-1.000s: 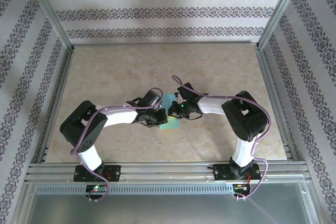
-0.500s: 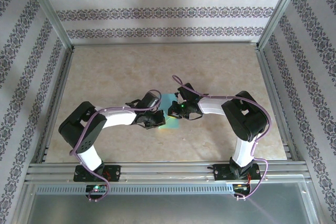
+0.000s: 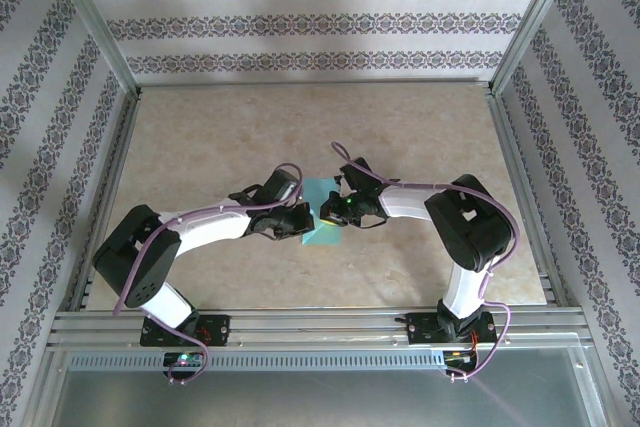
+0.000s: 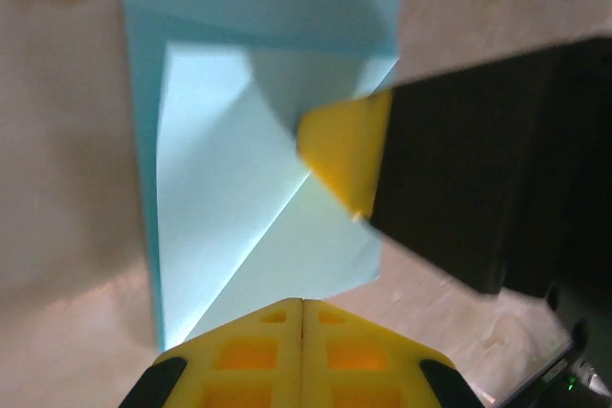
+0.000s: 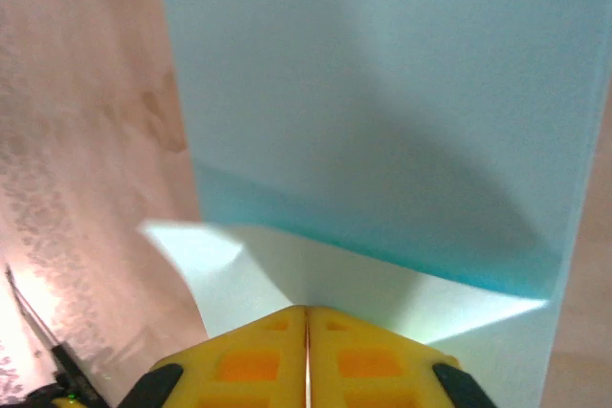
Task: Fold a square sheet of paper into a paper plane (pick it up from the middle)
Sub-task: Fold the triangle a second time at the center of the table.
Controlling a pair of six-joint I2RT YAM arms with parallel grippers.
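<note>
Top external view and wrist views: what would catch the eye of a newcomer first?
The light-blue paper plane, only partly folded, lies at the middle of the beige table. The yellow left fingers and right fingers are both closed, and the right tips meet its creased flaps while the left ones are lifted clear.
</note>
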